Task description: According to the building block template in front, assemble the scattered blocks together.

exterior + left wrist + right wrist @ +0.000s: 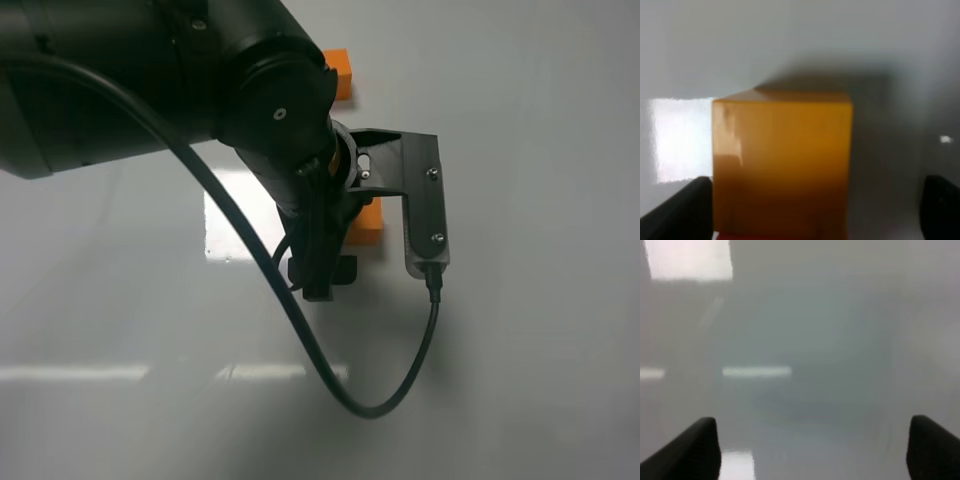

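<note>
My left arm (150, 80) fills the upper left of the high view, its wrist bent down over the middle of the frame, and a black cable (330, 370) loops from it down to the lower middle. Under the wrist only a corner of the orange cube (368, 222) peeks out, just right of the arm's dark links. Another orange piece (341, 73) shows at the top centre, part of the building block template, most of it hidden behind my arm; I cannot see its red half.

In my left wrist view the orange cube (782, 165) sits large in the middle, one upper edge running across the frame's centre. A thin red strip (765, 236), probably the red cube, shows right under it at the bottom edge. My left pincer (805, 210) stands spread: one dark finger (680, 210) in the lower left corner lies just beside the cube's left face, the other (942, 205) in the lower right corner stands well apart from its right face, with bare table (890, 60) between.

My right pincer (812, 447) is also spread, fingers in the two lower corners of its view with only pale table (810, 330) between and ahead, crossed by bright reflections. The lower half and right side of the high view are open table (540, 380).
</note>
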Controlling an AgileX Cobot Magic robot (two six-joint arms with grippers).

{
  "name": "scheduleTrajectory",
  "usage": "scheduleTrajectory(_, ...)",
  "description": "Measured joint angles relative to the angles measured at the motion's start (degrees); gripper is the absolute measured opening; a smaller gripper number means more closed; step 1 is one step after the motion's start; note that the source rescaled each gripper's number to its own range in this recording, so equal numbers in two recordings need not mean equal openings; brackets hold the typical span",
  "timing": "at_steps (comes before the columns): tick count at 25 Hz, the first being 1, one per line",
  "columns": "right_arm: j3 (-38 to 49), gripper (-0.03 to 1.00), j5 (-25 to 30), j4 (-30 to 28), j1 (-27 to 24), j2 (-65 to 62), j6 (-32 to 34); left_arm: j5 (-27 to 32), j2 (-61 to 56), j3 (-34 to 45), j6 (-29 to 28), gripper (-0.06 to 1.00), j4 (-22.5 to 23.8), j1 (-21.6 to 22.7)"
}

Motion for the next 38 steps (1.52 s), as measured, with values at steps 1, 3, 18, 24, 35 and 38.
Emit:
scheduleTrajectory(1, 0.0, 0.72, 0.0, 0.0, 0.0, 0.0, 0.0, 0.1, -0.2, 0.0, 0.0, 0.82, 0.1, -0.5)
scheduleTrajectory(3, 0.0, 0.72, 0.0, 0.0, 0.0, 0.0, 0.0, 0.0, -0.8, 0.0, 0.0, 0.83, 0.0, -0.9)
scheduleTrajectory(18, 0.0, 0.72, 0.0, 0.0, 0.0, 0.0, 0.0, -2.6, -9.7, 0.3, -14.2, 0.82, -1.0, -0.9)
scheduleTrajectory(24, 0.0, 0.72, 0.0, 0.0, 0.0, 0.0, 0.1, 8.6, -16.1, 0.3, -29.6, 0.79, -0.8, -0.9)
scheduleTrajectory(35, 0.0, 0.62, 0.0, 0.0, 0.0, 0.0, 0.0, 13.3, -28.3, 1.8, -45.6, 0.73, -4.2, 10.9)
scheduleTrajectory(38, 0.0, 0.62, 0.0, 0.0, 0.0, 0.0, 0.0, 13.4, -32.8, 4.4, -45.3, 0.71, -6.7, 20.1)
